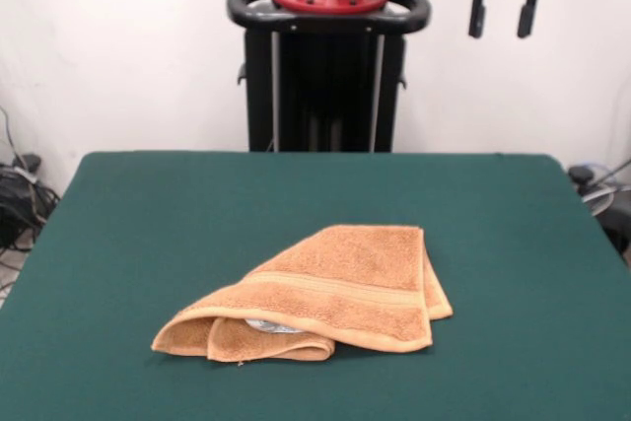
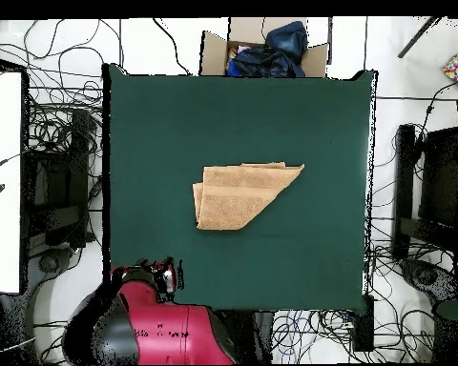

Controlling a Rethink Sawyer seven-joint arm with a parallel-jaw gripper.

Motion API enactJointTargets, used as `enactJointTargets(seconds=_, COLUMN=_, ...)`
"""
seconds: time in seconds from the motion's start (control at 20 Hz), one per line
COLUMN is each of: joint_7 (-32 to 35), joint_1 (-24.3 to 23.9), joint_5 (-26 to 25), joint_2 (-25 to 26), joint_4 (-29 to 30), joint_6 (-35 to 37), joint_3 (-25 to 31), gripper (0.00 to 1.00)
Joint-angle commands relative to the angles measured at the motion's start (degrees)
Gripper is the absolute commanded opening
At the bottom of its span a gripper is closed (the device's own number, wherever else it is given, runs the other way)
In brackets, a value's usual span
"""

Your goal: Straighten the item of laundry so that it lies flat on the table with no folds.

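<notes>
Orange-tan towel [image 1: 335, 295] folded over itself, lying mid table [image 1: 128, 224], gripper [image 1: 504, 5] raised well above table's far side, jaws apart, holding nothing

Counter [image 1: 128, 244]: rectangular, dark green felt-like top, surface level and uniform. One item lies directly on it: an orange-tan terry towel [image 1: 335, 293], folded over itself into a rough wedge, with layered edges showing at its open end and a woven band stripe across the upper layer. A small pale patch shows under the fold; what it is cannot be told. The towel rests near the counter's middle, well apart from the tool [image 1: 503, 7], which hangs raised off to one side.
</notes>
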Motion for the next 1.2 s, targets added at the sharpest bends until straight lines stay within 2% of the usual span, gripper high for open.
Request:
enactJointTargets(seconds=0.05, joint_7=14.9, joint_1=0.2, joint_5=2.8, joint_2=2.8, joint_4=2.3, joint_6=0.9, joint_3=-1.1, gripper=1.0)
enactJointTargets(seconds=1.1, joint_7=14.3, joint_1=0.4, joint_5=2.0, joint_2=2.7, joint_4=1.9, joint_6=0.7, joint_3=-1.9, gripper=1.0)
enactJointTargets(seconds=1.2, joint_7=12.8, joint_1=-0.3, joint_5=0.7, joint_2=2.5, joint_4=1.5, joint_6=-3.6, joint_3=-1.3, gripper=1.0)
